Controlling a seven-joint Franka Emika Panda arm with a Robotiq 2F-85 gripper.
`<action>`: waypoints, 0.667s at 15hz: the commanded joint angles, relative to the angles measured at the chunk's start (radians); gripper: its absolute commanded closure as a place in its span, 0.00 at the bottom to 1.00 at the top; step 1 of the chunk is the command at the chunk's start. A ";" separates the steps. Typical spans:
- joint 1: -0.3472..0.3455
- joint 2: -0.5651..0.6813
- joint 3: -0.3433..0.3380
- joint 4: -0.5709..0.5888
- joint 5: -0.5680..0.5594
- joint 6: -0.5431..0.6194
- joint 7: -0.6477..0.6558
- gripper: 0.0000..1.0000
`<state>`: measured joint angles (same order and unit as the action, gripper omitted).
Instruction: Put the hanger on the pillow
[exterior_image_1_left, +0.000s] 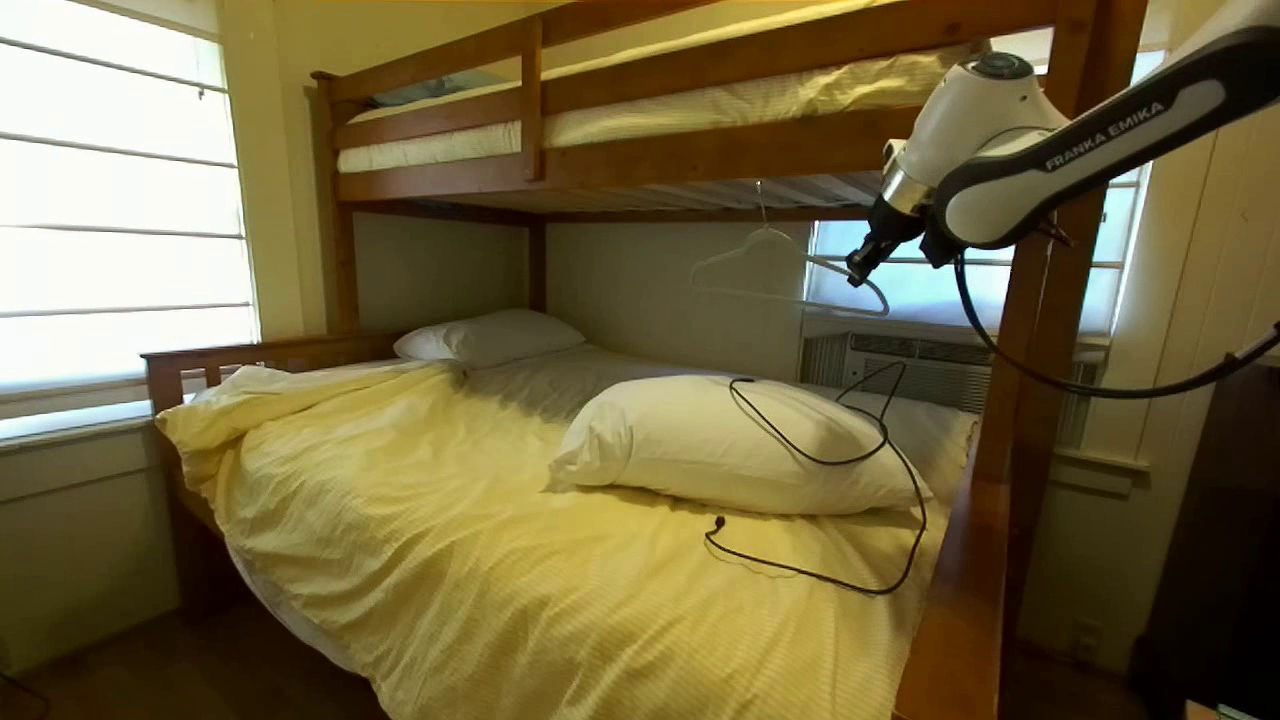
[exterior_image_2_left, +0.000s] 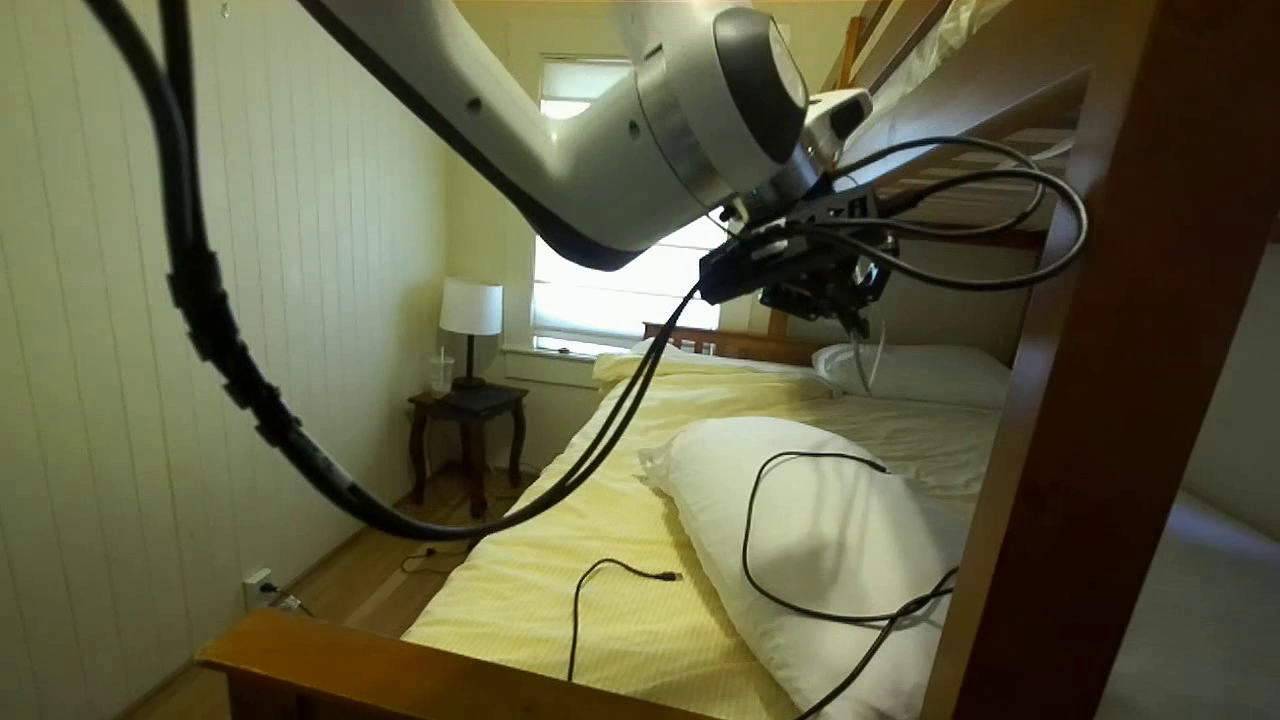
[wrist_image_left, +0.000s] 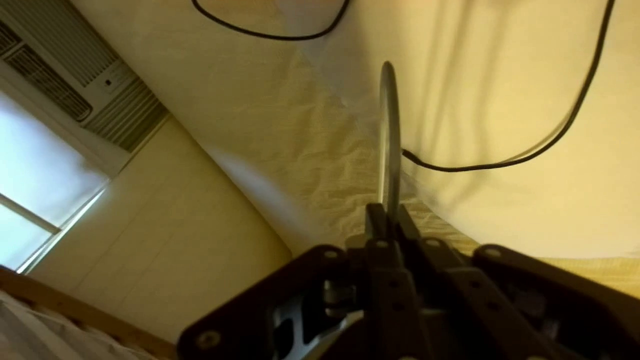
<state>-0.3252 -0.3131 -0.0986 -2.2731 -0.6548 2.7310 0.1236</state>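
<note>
One hand (wrist_image_left: 390, 210) clamps the hanger (wrist_image_left: 392, 140) above the pillow (exterior_image_1_left: 680, 445); what the cup (exterior_image_2_left: 442, 376) holds is unclear.

Mostly black, the gripper (wrist_image_left: 391, 216) has slim dark fingers (wrist_image_left: 374, 217); just behind them, straight bar-shaped links (wrist_image_left: 392, 295) carry pale round screw heads (wrist_image_left: 492, 251), with a bit of silvery metal (wrist_image_left: 299, 312) on one side. Next to the gripper on the arm comes a bright silver collar (exterior_image_1_left: 905, 192), then a rounded white housing (exterior_image_1_left: 955, 115) with a dark round cap (exterior_image_1_left: 1000, 66). Farther back from the gripper, a white-and-black arm section (exterior_image_1_left: 990, 205) wears pale capitals (exterior_image_1_left: 1104, 136) reading FRANKA EMIKA. In an exterior view, thin black cables (exterior_image_2_left: 1083, 225) loop beside the gripper, and a thicker black cable (exterior_image_2_left: 205, 310), ridged along part of its length, curves behind it
</note>
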 joint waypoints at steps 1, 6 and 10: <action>-0.086 0.041 0.043 -0.027 -0.202 0.145 0.149 0.99; -0.080 0.044 0.051 -0.030 -0.226 0.134 0.192 0.95; -0.081 0.044 0.054 -0.030 -0.229 0.134 0.197 0.95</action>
<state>-0.4059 -0.2693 -0.0441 -2.3035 -0.8834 2.8650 0.3207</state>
